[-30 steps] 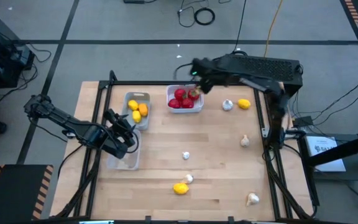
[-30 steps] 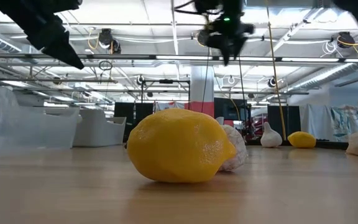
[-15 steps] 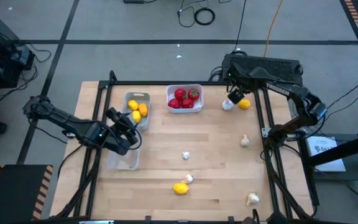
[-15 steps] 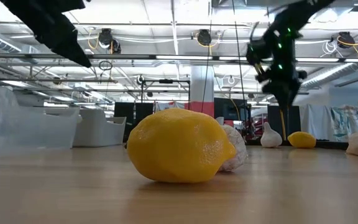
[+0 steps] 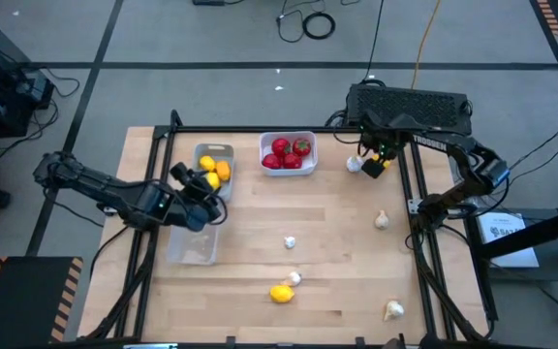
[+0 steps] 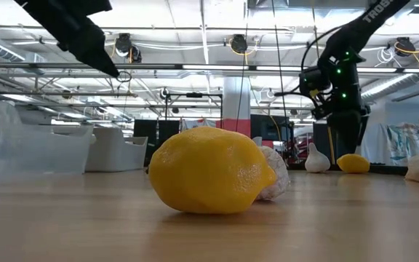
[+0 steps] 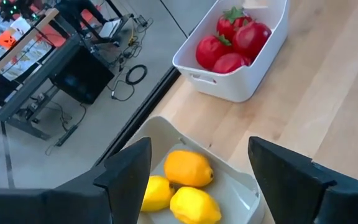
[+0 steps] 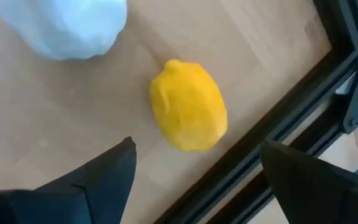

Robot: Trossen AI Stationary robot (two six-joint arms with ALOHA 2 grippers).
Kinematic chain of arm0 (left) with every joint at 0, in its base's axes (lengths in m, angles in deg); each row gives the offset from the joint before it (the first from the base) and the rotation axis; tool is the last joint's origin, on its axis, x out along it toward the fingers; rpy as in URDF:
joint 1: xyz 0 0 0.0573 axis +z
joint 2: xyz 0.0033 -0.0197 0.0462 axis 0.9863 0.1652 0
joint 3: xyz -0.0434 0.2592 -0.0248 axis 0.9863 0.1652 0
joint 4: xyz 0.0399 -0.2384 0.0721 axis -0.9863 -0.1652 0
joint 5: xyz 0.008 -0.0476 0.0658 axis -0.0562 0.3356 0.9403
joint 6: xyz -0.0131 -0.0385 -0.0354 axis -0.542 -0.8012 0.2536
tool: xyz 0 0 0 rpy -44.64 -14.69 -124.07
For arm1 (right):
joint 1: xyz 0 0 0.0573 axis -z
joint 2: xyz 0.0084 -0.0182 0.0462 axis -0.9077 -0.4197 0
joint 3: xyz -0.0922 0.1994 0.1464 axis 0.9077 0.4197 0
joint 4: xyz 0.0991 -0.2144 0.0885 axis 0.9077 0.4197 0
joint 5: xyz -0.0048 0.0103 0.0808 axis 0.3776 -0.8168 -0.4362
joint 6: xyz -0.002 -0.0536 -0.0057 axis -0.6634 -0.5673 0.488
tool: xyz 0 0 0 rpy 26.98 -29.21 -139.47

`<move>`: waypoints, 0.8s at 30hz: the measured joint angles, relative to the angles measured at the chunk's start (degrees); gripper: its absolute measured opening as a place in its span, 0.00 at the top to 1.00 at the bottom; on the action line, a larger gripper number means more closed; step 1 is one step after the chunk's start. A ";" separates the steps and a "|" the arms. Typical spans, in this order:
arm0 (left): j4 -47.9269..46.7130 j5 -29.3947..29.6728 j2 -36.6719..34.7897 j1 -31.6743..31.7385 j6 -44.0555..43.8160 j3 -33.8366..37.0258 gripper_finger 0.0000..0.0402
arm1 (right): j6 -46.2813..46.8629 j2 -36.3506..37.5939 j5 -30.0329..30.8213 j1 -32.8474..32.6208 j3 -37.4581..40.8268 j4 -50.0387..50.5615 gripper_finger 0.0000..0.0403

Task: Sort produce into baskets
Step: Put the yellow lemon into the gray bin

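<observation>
**Produce partly sorted; both hands empty**

Pale wooden table (image 5: 337, 262), visible grain, dark metal frame along its edges.

Left side: left hand (image 5: 201, 184) hangs above the grey basket (image 5: 212, 153), fingers spread wide, nothing between them. Its wrist view looks down past both dark fingers onto that basket. Basket is matte, rectangular, round-cornered. Inside lie three lemon-like fruits (image 7: 182, 185): one deeper orange, two yellow, skins smooth and faintly dimpled. Just nearer the front edge sits the clear plastic basket (image 5: 194, 247), see-through walls; contents cannot be told from above.

Centre: white basket (image 5: 287, 171), glossy, thick-rimmed, holds red round fruits (image 7: 234, 42) with green leafy tops, packed touching. On the bare wood mid-table, one whitish garlic bulb (image 5: 290, 242) alone. Toward the front edge, a yellow lemon (image 6: 211, 171), pebbled waxy skin, pointed nub at one end, with a second garlic bulb (image 6: 277, 173) touching it behind; papery and lumpy.

Right side: right hand (image 5: 378, 160) poised low over a small yellow lemon (image 8: 188, 114) near the table's back right edge, fingers apart on either side, not touching it. A pale garlic bulb (image 8: 67, 28) lies just beside that lemon. Two more bulbs (image 5: 382, 220) further forward, well apart.
</observation>
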 joint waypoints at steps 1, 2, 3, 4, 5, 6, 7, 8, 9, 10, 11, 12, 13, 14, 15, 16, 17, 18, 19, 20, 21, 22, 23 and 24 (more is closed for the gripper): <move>0.89 0.00 0.00 0.27 0.82 0.00 0.32 | -0.73 0.00 -1.15 0.03 0.34 -0.49 0.18; 1.63 -0.04 0.00 0.52 1.71 0.00 0.32 | -1.37 0.00 -2.51 0.04 0.66 -0.93 0.18; 2.40 -0.10 0.00 0.83 2.85 0.00 0.32 | -1.70 0.00 -3.01 0.00 1.12 -2.09 0.18; 3.30 -0.13 0.00 1.13 3.68 0.00 0.32 | -2.12 -0.02 -2.98 -0.02 1.51 -3.30 0.18; 4.15 -0.16 0.00 1.33 4.64 0.00 0.32 | -2.64 -0.05 -2.96 -0.05 2.04 -4.68 0.18; 4.77 -0.22 0.00 1.58 5.43 0.00 0.32 | -3.20 -0.21 -2.85 0.00 2.51 -5.71 0.18; 5.35 -0.48 0.00 1.83 6.26 0.00 0.32 | -3.77 -0.50 -2.75 0.00 2.94 -6.63 0.18; 6.05 -0.70 0.00 2.07 7.12 0.00 0.32 | -4.31 -1.00 -2.71 0.10 3.21 -7.18 0.18; 6.75 -1.00 0.00 2.31 7.82 0.00 0.32 | -4.82 -1.54 -2.50 0.26 3.48 -7.74 0.18; 7.20 -1.27 0.00 2.55 8.68 0.00 0.32 | -5.16 -2.16 -2.41 0.42 3.53 -7.81 0.18; 7.62 -1.33 0.00 2.79 9.10 0.00 0.32 | -5.26 -2.89 -2.37 0.66 3.55 -7.97 0.18; 8.03 -1.43 0.00 3.05 9.74 0.00 0.32 | -5.24 -3.55 -1.99 0.80 3.53 -8.00 0.18; 8.43 -1.45 0.00 3.31 10.36 0.00 0.32 | -5.29 -3.98 -1.29 0.77 3.49 -7.89 0.19; 8.64 -1.48 0.00 3.57 10.62 0.00 0.32 | -5.73 -4.12 -0.80 0.70 3.47 -7.87 0.19; 8.66 -1.66 0.00 3.85 10.68 0.00 0.32 | -6.13 -4.17 -0.52 0.59 3.41 -7.88 0.20; 8.66 -2.14 0.01 4.18 10.71 0.00 0.32 | -6.23 -4.30 -0.25 0.49 3.37 -7.89 0.22; 8.62 -2.81 0.02 4.47 10.72 0.00 0.32 | -6.21 -4.46 -0.14 0.48 3.37 -7.87 0.23; 8.62 -3.57 0.01 4.68 10.67 0.00 0.32 | -5.93 -4.50 -0.16 0.48 3.37 -7.85 0.25; 8.62 -4.41 0.02 4.97 10.64 0.00 0.32 | -5.22 -4.53 -0.32 0.56 3.37 -7.85 0.27; 8.58 -5.10 0.00 5.11 10.63 0.00 0.32 | -4.45 -4.61 -0.81 0.82 3.37 -7.83 0.30; 8.58 -5.84 0.02 5.25 10.65 0.00 0.32 | -3.69 -4.84 -1.46 1.09 3.37 -7.69 0.32; 8.58 -6.28 0.02 5.25 10.67 0.00 0.32 | -2.97 -4.98 -2.12 1.27 3.37 -7.41 0.35; 8.58 -6.44 0.02 5.25 10.63 0.00 0.32 | -2.26 -4.98 -2.43 1.42 3.37 -7.23 0.37; 8.56 -6.53 0.02 5.23 10.63 0.00 0.32 | -1.47 -4.92 -2.65 1.48 3.37 -7.21 0.40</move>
